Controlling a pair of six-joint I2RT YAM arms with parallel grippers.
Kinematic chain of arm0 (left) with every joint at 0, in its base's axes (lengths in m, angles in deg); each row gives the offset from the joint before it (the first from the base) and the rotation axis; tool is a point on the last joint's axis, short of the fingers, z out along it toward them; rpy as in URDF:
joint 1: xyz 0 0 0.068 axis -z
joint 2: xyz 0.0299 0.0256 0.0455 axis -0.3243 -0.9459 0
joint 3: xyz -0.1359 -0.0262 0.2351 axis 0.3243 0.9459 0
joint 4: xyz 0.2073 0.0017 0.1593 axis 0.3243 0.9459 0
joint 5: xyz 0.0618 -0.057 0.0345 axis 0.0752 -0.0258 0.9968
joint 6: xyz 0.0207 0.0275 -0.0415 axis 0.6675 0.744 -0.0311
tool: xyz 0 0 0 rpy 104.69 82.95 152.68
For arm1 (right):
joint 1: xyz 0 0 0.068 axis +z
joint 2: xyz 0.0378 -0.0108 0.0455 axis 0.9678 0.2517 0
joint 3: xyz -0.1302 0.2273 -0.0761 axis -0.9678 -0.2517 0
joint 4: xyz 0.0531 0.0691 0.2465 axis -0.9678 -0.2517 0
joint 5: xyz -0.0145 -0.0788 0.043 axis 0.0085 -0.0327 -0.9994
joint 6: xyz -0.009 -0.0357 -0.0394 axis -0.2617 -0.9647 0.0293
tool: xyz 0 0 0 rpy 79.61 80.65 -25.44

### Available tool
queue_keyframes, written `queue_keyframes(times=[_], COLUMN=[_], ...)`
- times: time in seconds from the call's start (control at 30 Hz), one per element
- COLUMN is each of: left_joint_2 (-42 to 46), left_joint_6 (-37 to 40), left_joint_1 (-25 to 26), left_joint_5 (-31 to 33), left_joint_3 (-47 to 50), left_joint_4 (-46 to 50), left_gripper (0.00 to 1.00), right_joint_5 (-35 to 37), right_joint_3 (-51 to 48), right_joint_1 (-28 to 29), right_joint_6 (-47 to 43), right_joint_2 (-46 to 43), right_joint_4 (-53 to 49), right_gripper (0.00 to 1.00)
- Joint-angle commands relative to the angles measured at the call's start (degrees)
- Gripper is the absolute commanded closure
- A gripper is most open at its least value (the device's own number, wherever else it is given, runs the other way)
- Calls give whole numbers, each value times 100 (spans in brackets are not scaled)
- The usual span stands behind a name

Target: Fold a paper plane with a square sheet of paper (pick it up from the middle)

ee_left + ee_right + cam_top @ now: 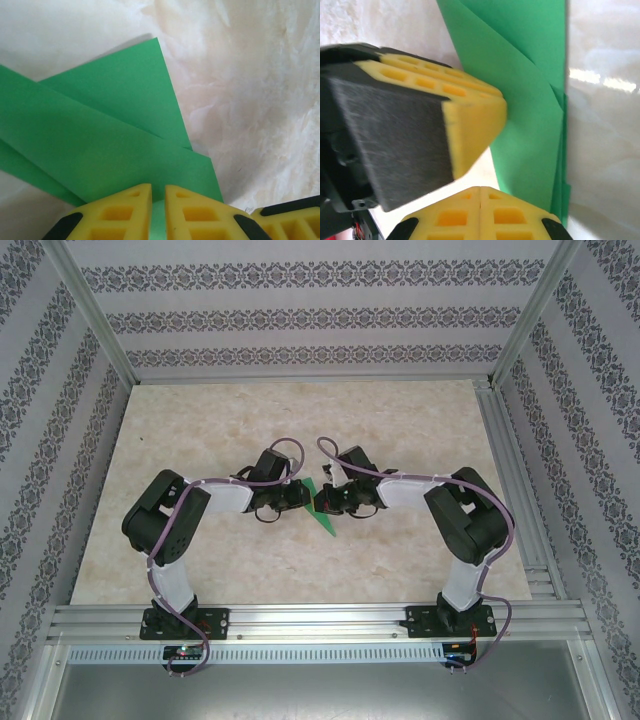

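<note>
Green paper (pixel 323 516), thin, light and limp, quick to crease or slide; best pinched across the layered middle (not the near tip). Lies mid-table between both grippers, folded narrow, pointing near. Left gripper (pixel 158 190) all but closed on a paper edge. Right gripper (pixel 480 190) pressed closed; hold on anything hard to tell. From above, paper partly hidden under the wrists.

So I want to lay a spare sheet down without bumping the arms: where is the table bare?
The table is bare in the far strip between the back wall and the arms, and in the near strip between the two bases. It is crowded at the centre, where the left hand and right hand meet at the green paper.
</note>
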Motion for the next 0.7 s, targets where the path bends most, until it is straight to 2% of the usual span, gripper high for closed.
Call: queue_keyframes(times=[0.0,0.37,0.67], left_joint_2=[-6,-2,-216], left_joint_6=[-124,-87,433], left_joint_1=[52,-39,-470], left_joint_5=[183,157,54], left_joint_3=[28,-182,-590], left_joint_4=[260,255,601], left_gripper=[83,81,78], right_joint_5=[-131,329,490], right_joint_3=[-146,-344,-365], right_joint_1=[46,-72,-105], right_joint_6=[-82,-311,-383], right_joint_2=[83,472,601], right_joint_4=[47,-381,-525], right_gripper=[100,100,100])
